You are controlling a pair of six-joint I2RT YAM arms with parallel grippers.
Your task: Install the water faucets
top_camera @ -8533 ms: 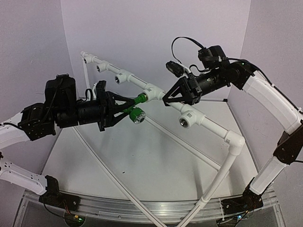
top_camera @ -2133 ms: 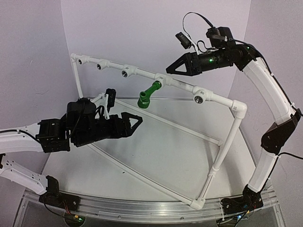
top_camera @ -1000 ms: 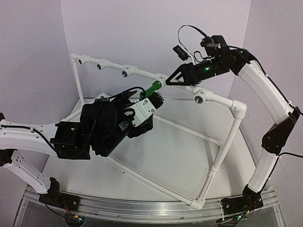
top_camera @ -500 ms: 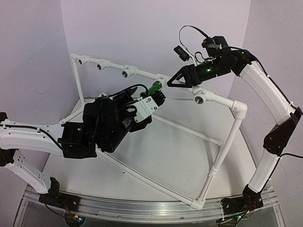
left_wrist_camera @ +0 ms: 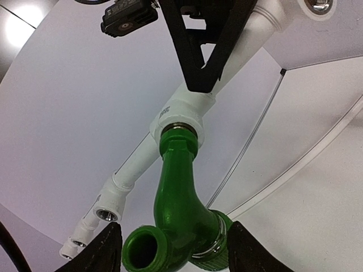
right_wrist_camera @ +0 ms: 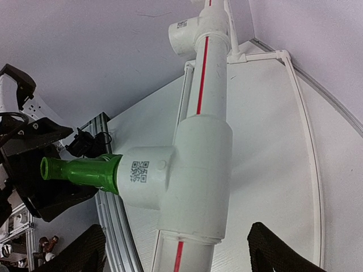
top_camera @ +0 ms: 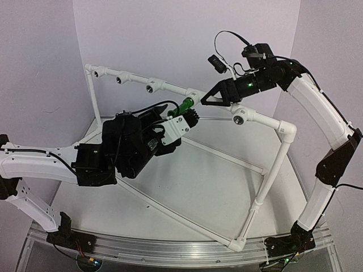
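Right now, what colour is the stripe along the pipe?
Red stripe, clearest in the right wrist view.

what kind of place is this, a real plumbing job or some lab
Most likely a robotics lab test cell: two robot arms mounted at a white table, plain lilac walls close around it, and a white pipe frame holding a single green faucet.

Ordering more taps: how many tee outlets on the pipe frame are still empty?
4 empty outlets: three left of the green faucet, one right of it. The arms may hide more.
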